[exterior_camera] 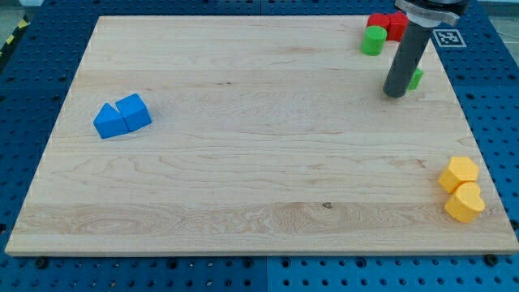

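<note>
On the worktop (243,162), two blue blocks (122,116) touch at the view's left, a green cylinder (374,40) and red blocks (388,24) crowd the top right, my tip (395,94) presses beside a mostly hidden green block (417,79), two yellow blocks (461,188) sit far right, and no jaws exist here.

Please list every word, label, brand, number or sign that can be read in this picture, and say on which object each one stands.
No readable words, brands or numbers appear anywhere.
One sign only: a black-and-white square marker on the blue pegboard beyond the wooden board's top-right corner; it carries a pattern, no letters.
The blue blocks, yellow blocks, red block, green cylinder and the green block beside my tip bear no markings.
</note>
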`<state>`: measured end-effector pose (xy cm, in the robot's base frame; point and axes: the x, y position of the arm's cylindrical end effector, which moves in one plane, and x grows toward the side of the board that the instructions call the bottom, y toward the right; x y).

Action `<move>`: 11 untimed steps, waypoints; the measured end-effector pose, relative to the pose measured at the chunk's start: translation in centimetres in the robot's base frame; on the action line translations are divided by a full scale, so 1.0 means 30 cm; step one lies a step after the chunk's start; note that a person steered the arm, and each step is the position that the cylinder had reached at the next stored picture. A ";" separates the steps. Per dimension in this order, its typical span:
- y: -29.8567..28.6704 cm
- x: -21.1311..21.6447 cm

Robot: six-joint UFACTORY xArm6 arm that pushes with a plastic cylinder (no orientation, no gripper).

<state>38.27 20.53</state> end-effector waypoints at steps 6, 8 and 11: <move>0.126 -0.118; 0.126 -0.201; 0.126 -0.170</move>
<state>33.16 24.30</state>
